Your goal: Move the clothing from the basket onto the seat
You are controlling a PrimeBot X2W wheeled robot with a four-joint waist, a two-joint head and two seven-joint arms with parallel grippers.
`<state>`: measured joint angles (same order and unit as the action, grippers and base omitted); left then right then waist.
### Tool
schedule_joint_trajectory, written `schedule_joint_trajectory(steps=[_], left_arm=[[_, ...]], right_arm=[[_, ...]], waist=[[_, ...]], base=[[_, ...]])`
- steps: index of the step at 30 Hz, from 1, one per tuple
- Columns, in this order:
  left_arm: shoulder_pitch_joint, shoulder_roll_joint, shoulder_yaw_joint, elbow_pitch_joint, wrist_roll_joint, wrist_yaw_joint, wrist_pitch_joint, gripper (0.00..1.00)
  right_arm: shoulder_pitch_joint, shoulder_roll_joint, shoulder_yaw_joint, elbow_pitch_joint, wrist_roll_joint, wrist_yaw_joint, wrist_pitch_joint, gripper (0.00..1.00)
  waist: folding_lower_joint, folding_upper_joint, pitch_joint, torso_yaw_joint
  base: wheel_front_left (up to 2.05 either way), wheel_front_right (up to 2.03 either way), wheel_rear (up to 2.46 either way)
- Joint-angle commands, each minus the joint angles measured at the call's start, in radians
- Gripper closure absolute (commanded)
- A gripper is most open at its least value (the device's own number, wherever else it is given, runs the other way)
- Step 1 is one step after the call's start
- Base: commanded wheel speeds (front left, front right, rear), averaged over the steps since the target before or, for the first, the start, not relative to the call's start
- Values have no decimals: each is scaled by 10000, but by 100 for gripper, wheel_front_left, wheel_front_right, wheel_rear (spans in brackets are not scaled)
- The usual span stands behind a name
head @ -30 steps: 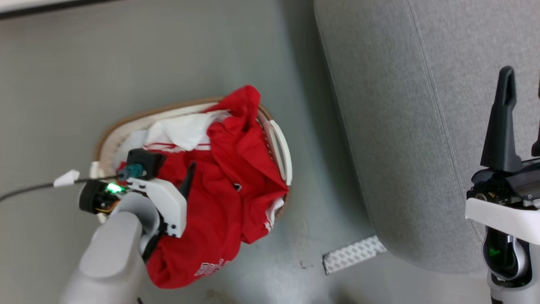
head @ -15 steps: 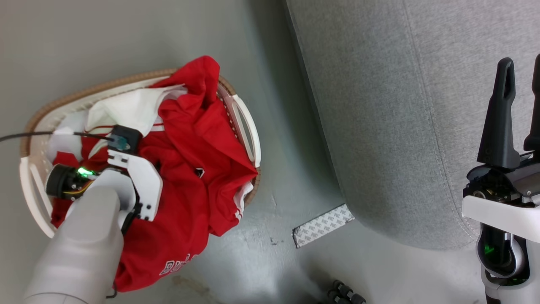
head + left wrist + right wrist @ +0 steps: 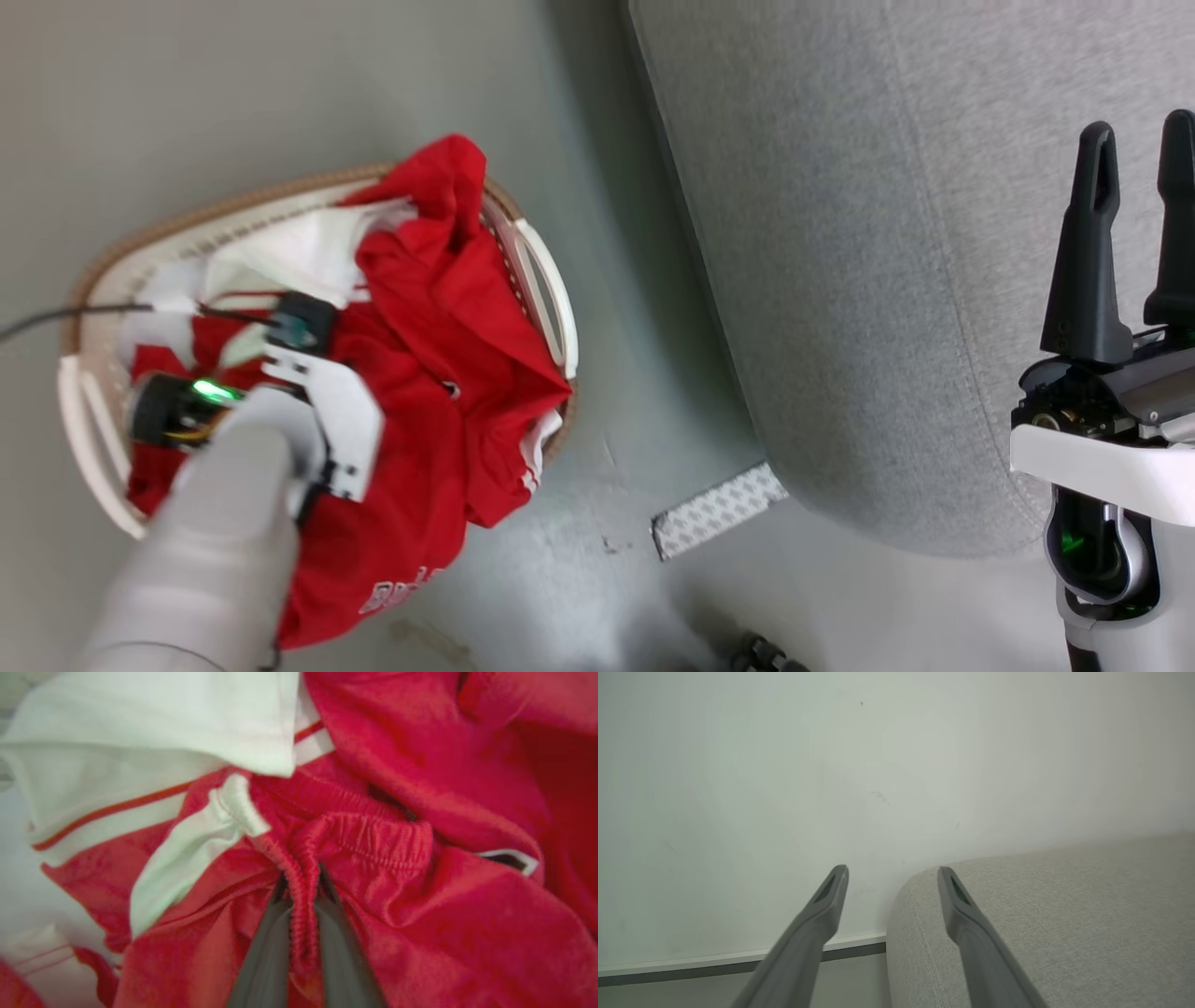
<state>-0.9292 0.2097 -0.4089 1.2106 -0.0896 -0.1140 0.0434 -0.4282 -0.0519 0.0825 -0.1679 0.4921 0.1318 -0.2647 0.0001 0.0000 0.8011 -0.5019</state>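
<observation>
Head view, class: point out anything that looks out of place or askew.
Red jersey clothing spills over the oval white perforated basket's rim, hanging outside it. A grey-patterned white strip lies askew on the floor beside the light-grey fabric sofa's corner.

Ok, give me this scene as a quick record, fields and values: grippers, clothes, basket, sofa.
left gripper: shut on a red elastic waistband of the clothing
right gripper: open, empty, beside the seat
clothing: heaped in the basket, spilling over its near rim
seat: light grey, no clothing on its visible part
</observation>
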Motion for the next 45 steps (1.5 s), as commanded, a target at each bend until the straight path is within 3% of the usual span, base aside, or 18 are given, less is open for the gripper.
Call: schedule_joint_trajectory(steps=[1,12,18,26,35,45], left_arm=[[185,-57,-33,29,-136,-26,-114,100],[1186,-1284,-519,-119,-644,-161,-2006,100],[1983,-1552,-872,-593,-1550,-167,-2646,100],[2952,-1581,-1476,-2181,-2561,-153,-3016,100],[3581,-1321,-1419,-4906,-2733,-42,-3060,100],[3538,-687,-1066,-8776,-3134,290,-1404,100]], right_arm=[[-49,22,-62,51,-70,-21,6,0],[636,-1,-148,537,-1334,-21,6,0],[1080,-442,19,876,-1496,-21,6,0],[1693,-878,236,1273,-1231,-21,6,0],[2489,-953,393,1496,-985,-21,6,0],[3036,-831,651,1606,-856,-21,6,0]], waist=[[-1,0,-409,216],[-1,0,-3252,1796],[-1,0,-4835,2690],[-1,0,-6482,3596],[-1,0,-7447,4447],[-1,0,-8179,4771]], base=[[0,0,0],[0,0,0],[0,0,0],[0,0,0],[0,0,0],[0,0,0]])
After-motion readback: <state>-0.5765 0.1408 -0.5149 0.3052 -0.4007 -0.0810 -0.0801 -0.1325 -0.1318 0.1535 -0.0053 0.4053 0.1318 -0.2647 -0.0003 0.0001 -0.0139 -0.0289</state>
